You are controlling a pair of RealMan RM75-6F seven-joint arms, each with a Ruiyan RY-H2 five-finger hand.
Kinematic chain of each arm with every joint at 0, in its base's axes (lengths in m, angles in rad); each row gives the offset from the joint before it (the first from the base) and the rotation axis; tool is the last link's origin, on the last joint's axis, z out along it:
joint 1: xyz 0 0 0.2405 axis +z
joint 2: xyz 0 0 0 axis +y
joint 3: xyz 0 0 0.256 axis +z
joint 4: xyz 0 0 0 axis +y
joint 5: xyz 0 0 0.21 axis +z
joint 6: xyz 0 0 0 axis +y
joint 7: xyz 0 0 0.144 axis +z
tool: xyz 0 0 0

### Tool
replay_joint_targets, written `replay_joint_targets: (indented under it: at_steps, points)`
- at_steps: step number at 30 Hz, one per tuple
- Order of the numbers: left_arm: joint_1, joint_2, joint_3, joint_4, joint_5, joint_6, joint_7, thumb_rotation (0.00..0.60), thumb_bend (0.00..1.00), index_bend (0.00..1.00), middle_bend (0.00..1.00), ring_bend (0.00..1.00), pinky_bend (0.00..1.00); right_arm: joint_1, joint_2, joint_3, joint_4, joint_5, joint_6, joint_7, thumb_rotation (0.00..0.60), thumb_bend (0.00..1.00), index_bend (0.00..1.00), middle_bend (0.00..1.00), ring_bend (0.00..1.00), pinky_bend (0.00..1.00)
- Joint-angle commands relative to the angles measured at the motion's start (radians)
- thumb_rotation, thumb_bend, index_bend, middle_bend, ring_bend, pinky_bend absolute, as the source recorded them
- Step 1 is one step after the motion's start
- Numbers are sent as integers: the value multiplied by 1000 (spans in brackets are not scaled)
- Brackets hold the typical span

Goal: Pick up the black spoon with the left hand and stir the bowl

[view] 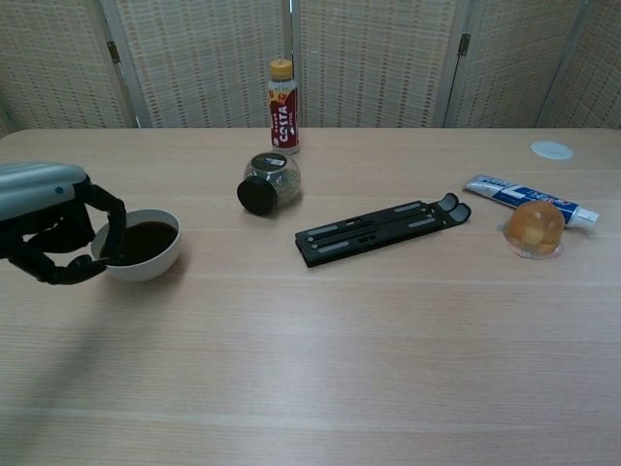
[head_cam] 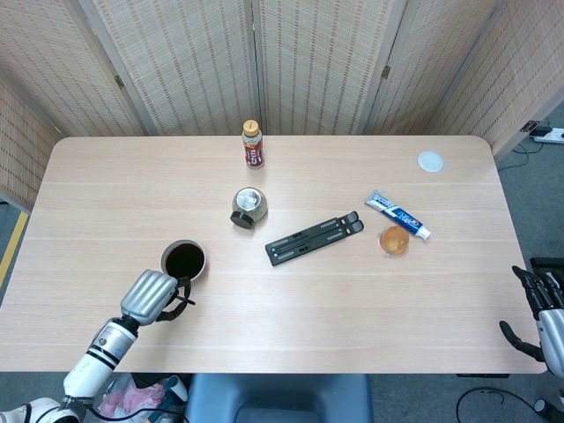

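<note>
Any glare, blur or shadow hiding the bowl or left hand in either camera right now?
Head view: even light, sharp, no glare on the bowl; the left hand hides what it holds. Chest view: the left hand sits at the frame edge, partly cropped, its dark fingers in front of the bowl rim; soft shadow beneath.

"costa" on bottle [view: 281,105] label.

The left hand [head_cam: 152,295] has a ribbed silver back, black fingers [view: 66,245], and a white, black-banded forearm [head_cam: 95,352].
</note>
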Motion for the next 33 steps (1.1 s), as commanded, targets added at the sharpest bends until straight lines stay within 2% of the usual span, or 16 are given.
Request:
replay_joint_targets:
  at_steps: [1,9,18,24,33]
  points:
    - [-24,31,-68,-11,-4,-38,-173,600,485,656,965,848,984,0,0,0,1,-1,1,-2,600,197,19,165,119,82]
    - [-67,-44,-144,83,-62,-70,-302,600,486,679,965,848,985,-9,5,-2,-11,-2,13,-11,600,197,19,165,119,82]
    - [-113,-180,-190,258,-142,-108,-360,600,492,692,965,848,984,-14,8,-3,-18,1,17,-18,600,197,19,165,119,82]
    - [-128,-253,-196,372,-190,-134,-369,600,492,698,965,848,984,-18,10,-2,-21,7,16,-20,600,196,19,165,119,82]
    - [-123,-315,-178,507,-199,-150,-383,600,492,706,965,848,984,-18,7,-1,-21,11,12,-22,600,195,19,165,119,93]
